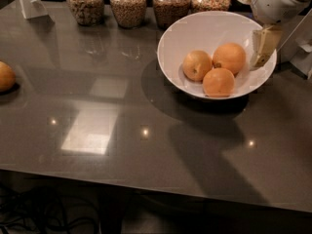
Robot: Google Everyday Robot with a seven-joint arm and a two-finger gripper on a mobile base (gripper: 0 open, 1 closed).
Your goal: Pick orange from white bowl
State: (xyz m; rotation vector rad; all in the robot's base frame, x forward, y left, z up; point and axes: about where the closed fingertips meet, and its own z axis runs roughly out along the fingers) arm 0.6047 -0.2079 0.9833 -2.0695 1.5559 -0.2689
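The white bowl stands on the dark table at the right and holds three oranges. The orange, deep in colour with a small dark dot on its left side, lies at the back right of the bowl. A paler yellowish one lies to its left, and a similar one with no mark lies in front. My gripper hangs over the bowl's right inner wall, just right of the orange and apart from it, holding nothing that I can see.
Several glass jars of grains line the table's far edge behind the bowl. Another orange fruit lies at the table's left edge. A white stand is at the far left corner. The table's front edge runs across the lower frame.
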